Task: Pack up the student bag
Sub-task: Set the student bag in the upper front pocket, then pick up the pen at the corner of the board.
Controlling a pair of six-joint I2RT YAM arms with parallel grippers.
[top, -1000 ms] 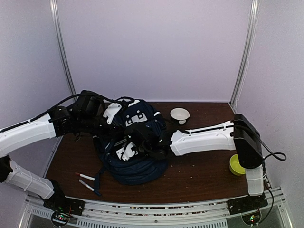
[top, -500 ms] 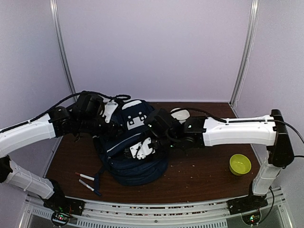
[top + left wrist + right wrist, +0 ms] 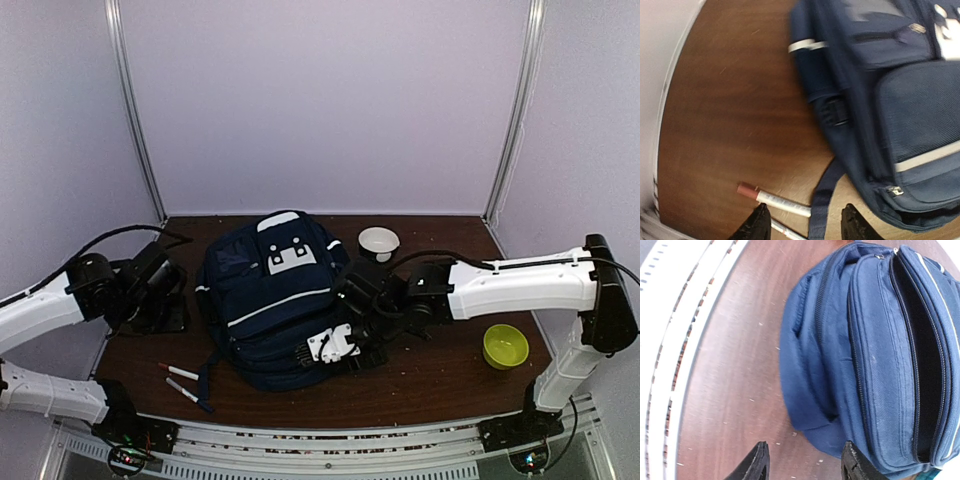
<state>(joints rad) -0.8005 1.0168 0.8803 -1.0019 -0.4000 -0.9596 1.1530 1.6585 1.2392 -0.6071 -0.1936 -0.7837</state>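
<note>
The student bag (image 3: 268,295) is navy blue with a white stripe and white patches, and it lies in the middle of the table. My left gripper (image 3: 163,300) stands open to the left of it, holding nothing. In the left wrist view the left gripper (image 3: 806,227) hangs over a dark strap (image 3: 822,197) and a red-capped pen (image 3: 775,200), with the bag (image 3: 890,100) to the right. My right gripper (image 3: 318,352) is open at the bag's near right edge. In the right wrist view the right gripper (image 3: 805,465) is empty beside the bag (image 3: 865,355), whose unzipped compartment (image 3: 925,370) gapes.
Two pens (image 3: 182,380) lie near the front left by the strap. A white bowl (image 3: 379,240) stands behind the bag on the right. A yellow-green bowl (image 3: 505,345) sits at the right edge. The table's metal front rail (image 3: 670,340) runs close to the right gripper.
The left gripper let go of the bag's top, opened and drew back to the left. The right gripper slid down to the bag's near edge. The bag settled flat.
</note>
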